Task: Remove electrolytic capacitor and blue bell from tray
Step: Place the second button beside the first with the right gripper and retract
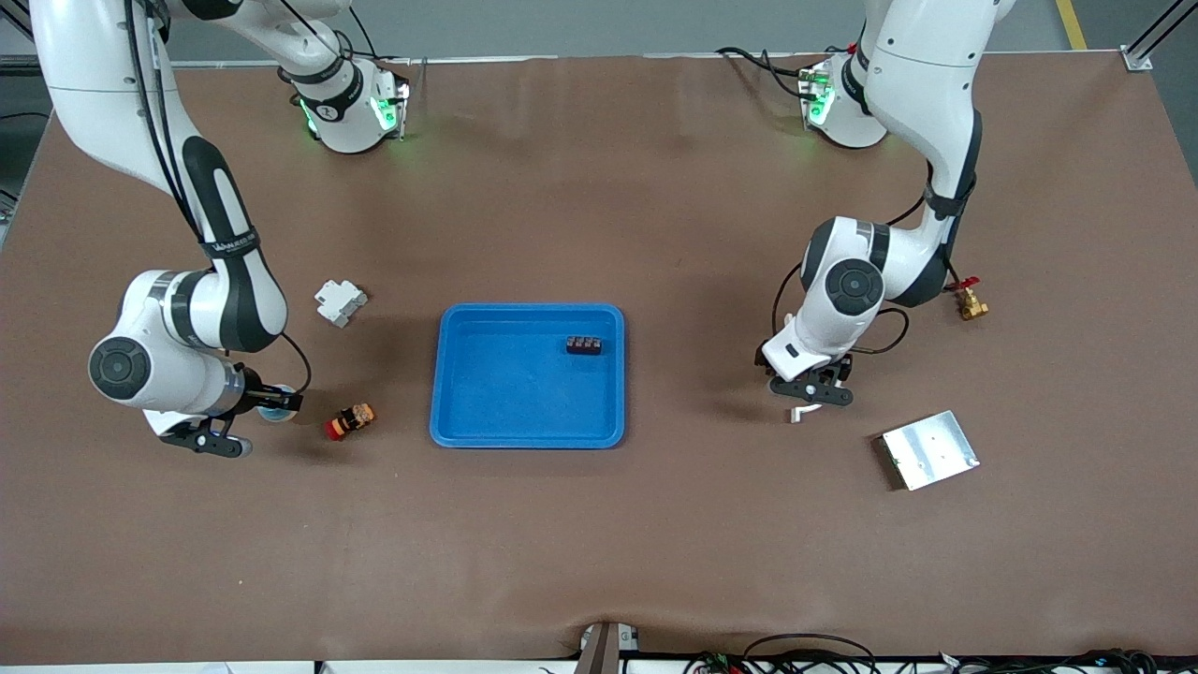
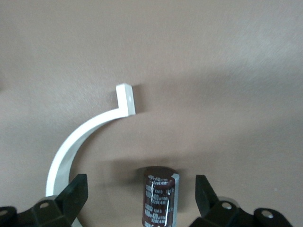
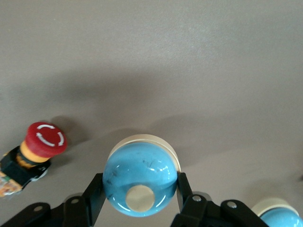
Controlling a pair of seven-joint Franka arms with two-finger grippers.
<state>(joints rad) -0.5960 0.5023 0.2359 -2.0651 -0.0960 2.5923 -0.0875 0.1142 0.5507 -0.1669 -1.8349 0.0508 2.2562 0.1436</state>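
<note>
The capacitor (image 2: 160, 196), a dark brown cylinder with white print, rests on the brown table between the fingers of my left gripper (image 2: 141, 196). That gripper is open, and its fingers (image 2: 75, 194) stand clear of the capacitor on both sides. From the front camera the left gripper (image 1: 812, 393) hangs low toward the left arm's end of the table and hides the capacitor. The bell (image 3: 140, 182), a glossy blue dome with a cream button and cream base, sits squeezed in my right gripper (image 3: 138, 191). The right gripper (image 1: 276, 404) is low over the table toward the right arm's end.
A white curved bracket (image 2: 80, 142) lies beside the capacitor. A red stop button (image 1: 350, 420) lies near the bell. The blue tray (image 1: 505, 393) at mid-table holds a black block (image 1: 583, 345). A white part (image 1: 340, 302), a metal plate (image 1: 928, 449) and a brass fitting (image 1: 971, 303) lie around.
</note>
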